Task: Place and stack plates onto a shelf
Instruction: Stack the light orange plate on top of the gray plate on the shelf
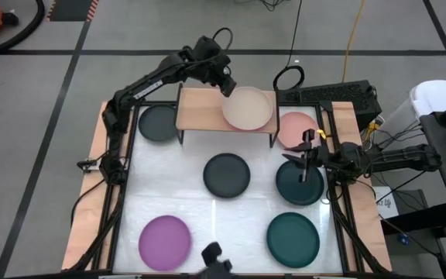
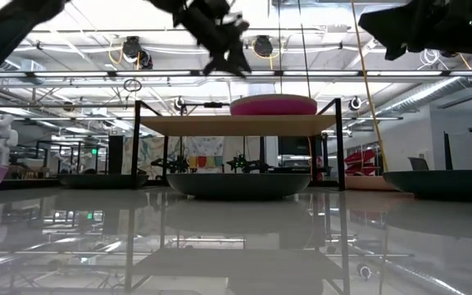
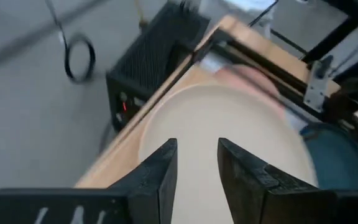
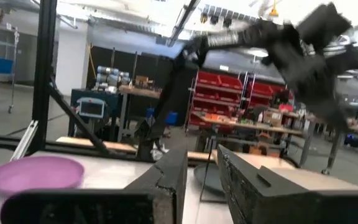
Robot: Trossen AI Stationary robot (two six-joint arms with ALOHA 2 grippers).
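In the high view, the left gripper (image 1: 227, 85) is hovering at the back-left rim of the round matte beige plate (image 1: 248, 108), which is lying on the right half of the light wooden shelf (image 1: 200, 108); the right gripper (image 1: 307, 157) is waiting above a dark teal plate (image 1: 299, 183). In the low view, the plate (image 2: 274, 105) on the shelf looks magenta. In the left wrist view, the gripper's fingers (image 3: 161, 171) are spread, pinching nothing, with the beige plate directly ahead. In the right wrist view, the right gripper's fingers (image 4: 166, 174) are standing slightly apart.

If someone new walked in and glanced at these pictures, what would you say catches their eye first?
Probably the beige plate sitting on the right half of the wooden shelf at the table's far edge, with the left gripper hovering just over its rim, jaws open and empty. After that, the purple plate in the near left corner, bright among the darker plates, and the right gripper poised above a dark teal plate.
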